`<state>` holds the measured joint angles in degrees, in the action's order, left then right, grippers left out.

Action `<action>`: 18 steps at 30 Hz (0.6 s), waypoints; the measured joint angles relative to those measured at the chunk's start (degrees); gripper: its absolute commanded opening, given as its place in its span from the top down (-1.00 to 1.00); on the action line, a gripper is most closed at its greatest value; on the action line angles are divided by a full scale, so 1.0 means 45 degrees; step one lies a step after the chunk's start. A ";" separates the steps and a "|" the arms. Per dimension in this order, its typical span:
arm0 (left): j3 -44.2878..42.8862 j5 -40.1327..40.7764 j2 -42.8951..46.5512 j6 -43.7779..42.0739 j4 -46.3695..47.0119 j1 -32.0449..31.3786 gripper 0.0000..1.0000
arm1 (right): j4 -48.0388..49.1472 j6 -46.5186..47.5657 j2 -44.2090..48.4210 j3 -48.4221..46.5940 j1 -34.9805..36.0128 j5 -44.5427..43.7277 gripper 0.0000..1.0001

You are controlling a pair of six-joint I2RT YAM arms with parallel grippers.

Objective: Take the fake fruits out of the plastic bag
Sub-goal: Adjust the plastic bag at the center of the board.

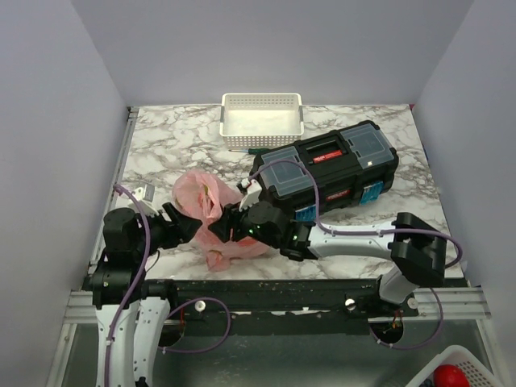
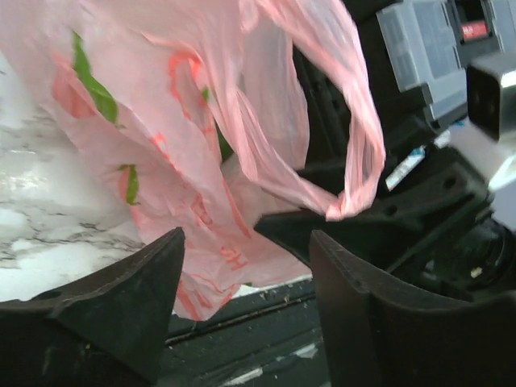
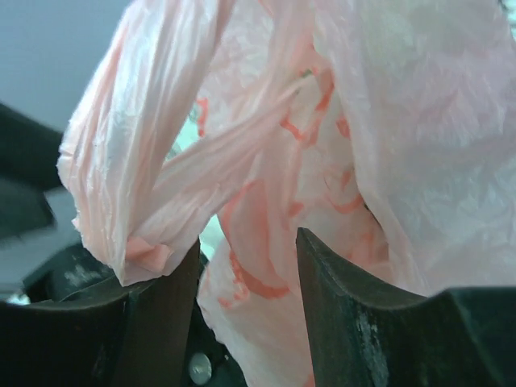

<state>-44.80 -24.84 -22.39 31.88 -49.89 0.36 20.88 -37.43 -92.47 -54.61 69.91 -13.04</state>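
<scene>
My left gripper (image 2: 246, 242) stands parted, clasping nothing. The bag (image 2: 161, 121) hangs just beyond it, filling the upper left of that frame. My right gripper (image 3: 248, 242) is parted too, with a loose fold of film in its gap, so it is the nearer. From above, the bag lies bunched between both, lower left of centre, long axis running up-frame, beside the toolbox (image 1: 326, 165). No view shows the bag's fruits (inside the folds, I'd guess).

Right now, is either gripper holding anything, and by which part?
Left gripper: nothing, open around the bag. Right gripper: cannot tell; film fills its gap.
</scene>
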 measured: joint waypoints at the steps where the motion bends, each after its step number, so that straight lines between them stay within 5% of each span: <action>1: 0.0092 -0.0243 0.0024 -0.0015 0.0019 0.0000 -0.18 | 0.0005 0.0000 -0.0141 -0.0296 -0.0073 0.0039 0.04; 11: 0.0529 -0.1821 -0.1151 -0.0461 0.0204 -0.0767 -0.13 | 0.0126 -0.0049 -0.2720 -0.3687 -0.1647 0.1690 0.13; 14: 0.0733 -0.1676 -0.1778 -0.0287 0.0549 -0.1812 0.14 | 0.0092 -0.0209 -0.3347 -0.4512 -0.2069 0.2628 -0.03; 18: 0.0733 -0.1287 -0.2424 0.0131 0.1389 -0.2890 0.24 | -0.0121 -0.0534 -0.3269 -0.4522 -0.2234 0.3172 -0.16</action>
<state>-41.50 -30.63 -33.30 32.47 -43.64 -12.64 20.34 -39.83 -107.18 -74.96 59.86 1.23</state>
